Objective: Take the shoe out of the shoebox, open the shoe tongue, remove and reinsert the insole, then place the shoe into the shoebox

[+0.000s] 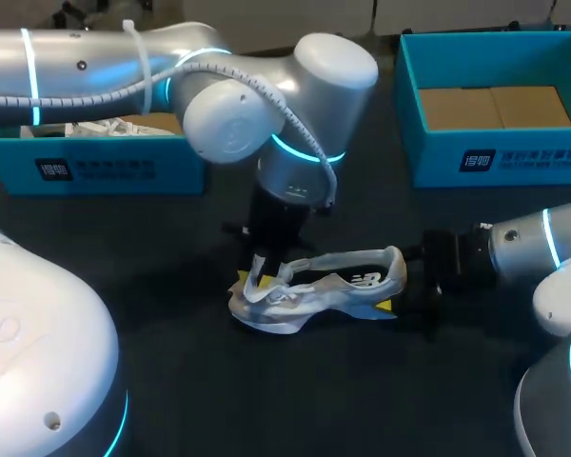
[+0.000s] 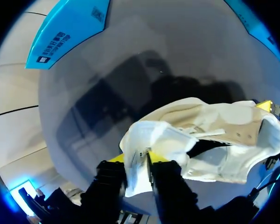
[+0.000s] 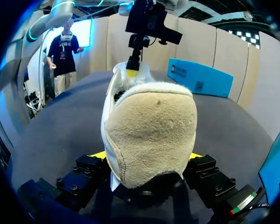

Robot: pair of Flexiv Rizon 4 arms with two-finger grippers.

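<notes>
Boxes: two blue shoebox halves stand at the far side of the dark counter (image 1: 200,381), well apart from each other. The left blue box (image 1: 95,169) holds white paper. The right blue box (image 1: 500,157) shows a bare brown cardboard floor. The left arm (image 1: 228,114) reaches across from the left. In the head view its bulk covers part of the left blue box and overhangs the toe end of the shoe (image 1: 343,286). The right arm (image 1: 519,246) lies low along the counter behind the heel.

The shoe sits at the counter's middle, between the two arms and outside both boxes. Its toe points toward the left arm and its heel toward the right arm.

The left jaws are closed on the tongue (image 2: 144,140), which stands pulled up from the upper. The right jaws clamp the heel (image 3: 151,130) from both sides, with yellow tips showing at each flank.

The shoe is white to pale grey with a dark opening. The heel panel looks beige and fuzzy.
</notes>
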